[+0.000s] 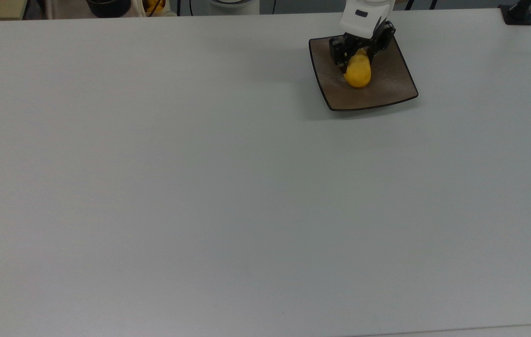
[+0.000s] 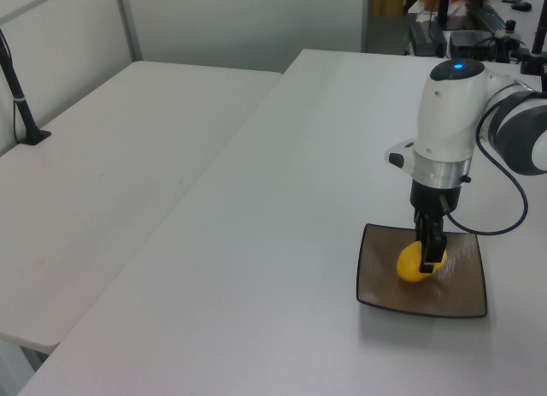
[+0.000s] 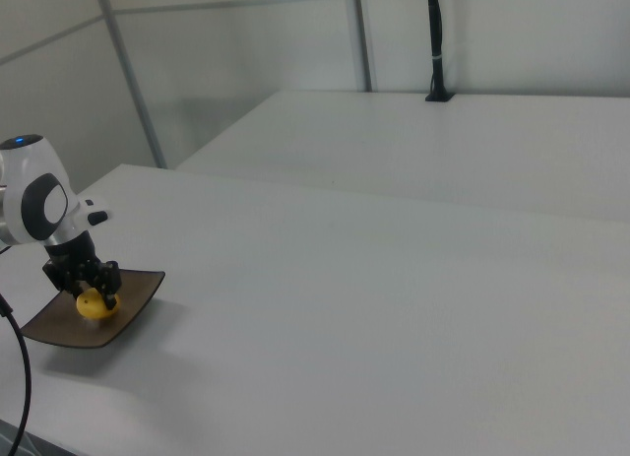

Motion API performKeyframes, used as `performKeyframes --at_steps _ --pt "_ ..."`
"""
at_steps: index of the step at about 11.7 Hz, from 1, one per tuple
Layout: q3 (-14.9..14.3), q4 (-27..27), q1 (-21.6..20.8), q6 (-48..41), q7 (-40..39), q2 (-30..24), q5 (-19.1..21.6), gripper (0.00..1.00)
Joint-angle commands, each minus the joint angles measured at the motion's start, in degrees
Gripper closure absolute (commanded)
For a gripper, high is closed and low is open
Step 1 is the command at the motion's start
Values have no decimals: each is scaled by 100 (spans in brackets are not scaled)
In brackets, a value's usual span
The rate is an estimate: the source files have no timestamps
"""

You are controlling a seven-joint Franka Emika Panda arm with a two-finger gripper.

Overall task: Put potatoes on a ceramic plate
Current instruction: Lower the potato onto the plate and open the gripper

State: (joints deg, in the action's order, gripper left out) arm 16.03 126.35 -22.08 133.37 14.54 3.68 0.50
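The yellow potato (image 1: 358, 75) lies low on the square brown ceramic plate (image 1: 389, 86), near the plate's middle. My gripper (image 1: 358, 55) reaches straight down and is shut on the potato, one dark finger on each side. In the left view the potato (image 2: 410, 266) sits on the plate (image 2: 457, 292) with the gripper (image 2: 430, 252) pinching it from above. The right view shows the same at its far left: potato (image 3: 91, 305), plate (image 3: 54, 330), gripper (image 3: 87, 281).
The plate stands near the far right of a wide white table (image 1: 200, 187). A black post base (image 1: 518, 14) sits at the table's top-right corner in the top view. A dark bowl (image 1: 108, 7) stands beyond the far edge. A second white table (image 2: 102, 182) adjoins in the left view.
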Motion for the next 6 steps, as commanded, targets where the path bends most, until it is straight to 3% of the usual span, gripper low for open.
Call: performKeyframes --at_steps 1,2,3,6 --pt "-4 48 10 119 303 -25 -120 14" --pt "-4 30 37 23 251 -34 -120 4" --pt "-4 -92 54 -169 242 -43 -120 0" --pt "-39 -750 317 -1039 277 -122 -129 0"
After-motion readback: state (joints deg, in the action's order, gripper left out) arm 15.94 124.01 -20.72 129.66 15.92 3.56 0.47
